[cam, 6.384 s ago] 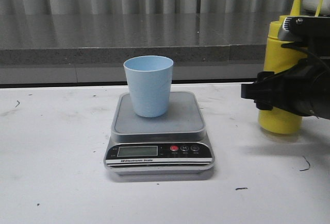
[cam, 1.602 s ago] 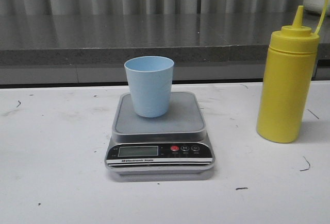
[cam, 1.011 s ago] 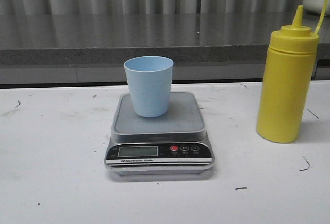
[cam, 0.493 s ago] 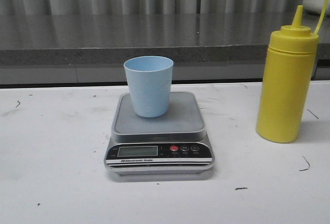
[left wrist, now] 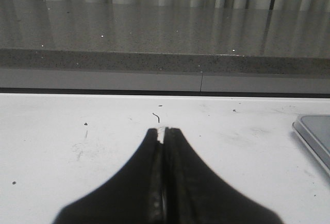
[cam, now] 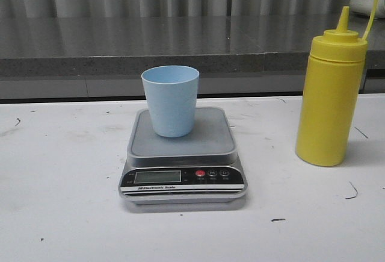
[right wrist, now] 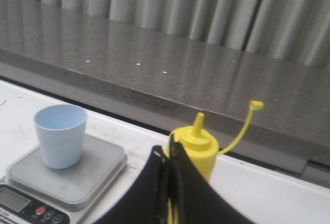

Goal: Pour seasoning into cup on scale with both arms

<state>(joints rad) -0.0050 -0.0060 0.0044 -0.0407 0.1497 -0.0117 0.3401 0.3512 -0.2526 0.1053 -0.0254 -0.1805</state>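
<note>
We see the right gripper (right wrist: 170, 152) with its jaws pressed together, holding nothing. Just behind them stands the yellow seasoning bottle (right wrist: 202, 149), upright, its small cap (right wrist: 256, 104) dangling on a curved tether. Well apart from it, the pale blue cup (right wrist: 60, 135) sits on the scale (right wrist: 98, 170), which rests on the white bench (right wrist: 268, 195).

Cup (cam: 170, 100) on scale (cam: 181, 153), bench (cam: 60, 202) centre. Seasoning bottle (cam: 329, 93) at 3 o'clock of scale, standing apart.
</note>
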